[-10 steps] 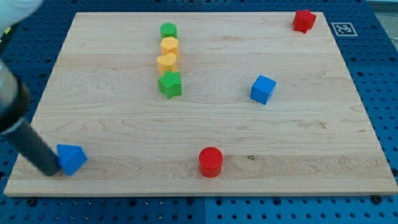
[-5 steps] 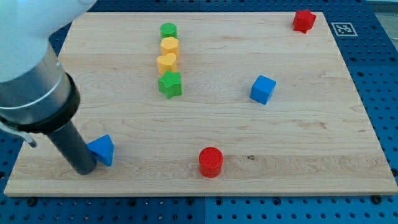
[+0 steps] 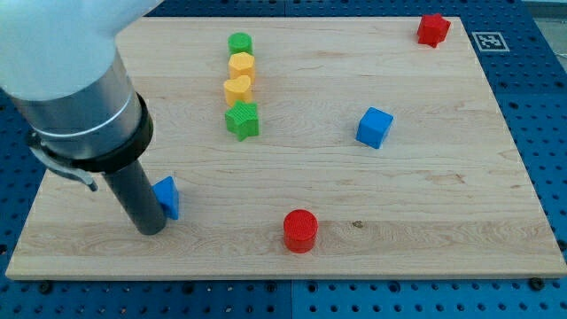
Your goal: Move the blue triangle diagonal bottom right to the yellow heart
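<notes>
The blue triangle [image 3: 167, 196] lies on the wooden board [image 3: 425, 204] at the lower left, partly hidden by my rod. My tip [image 3: 151, 229] rests on the board just left of and below it, touching its left side. The yellow heart [image 3: 236, 89] sits near the top centre, third in a column: green cylinder [image 3: 239, 42], yellow hexagon [image 3: 242, 65], the heart, then green star [image 3: 242, 120]. The triangle is far below and left of the heart.
A blue cube [image 3: 375, 127] stands right of centre. A red cylinder [image 3: 300, 230] sits near the bottom edge at centre. A red star [image 3: 433, 28] is at the top right corner. My arm's large body covers the view's upper left.
My tip has moved right and slightly up along the bottom left, pushing the blue triangle from the far left corner toward the board's middle. The other blocks have not moved.
</notes>
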Tool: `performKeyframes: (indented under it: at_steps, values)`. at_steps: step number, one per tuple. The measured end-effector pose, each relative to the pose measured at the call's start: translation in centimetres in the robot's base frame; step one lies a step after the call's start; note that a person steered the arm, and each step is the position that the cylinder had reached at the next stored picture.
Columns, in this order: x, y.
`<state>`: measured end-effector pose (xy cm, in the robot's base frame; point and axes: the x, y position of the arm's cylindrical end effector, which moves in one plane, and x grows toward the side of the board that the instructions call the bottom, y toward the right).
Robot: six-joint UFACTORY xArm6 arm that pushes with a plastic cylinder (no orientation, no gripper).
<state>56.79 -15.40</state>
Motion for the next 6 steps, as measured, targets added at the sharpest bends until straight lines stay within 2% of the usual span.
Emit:
performKeyframes:
  at_steps: [3, 6]
  values:
    - [-7.2, -1.1]
    - [-6.9, 0.5]
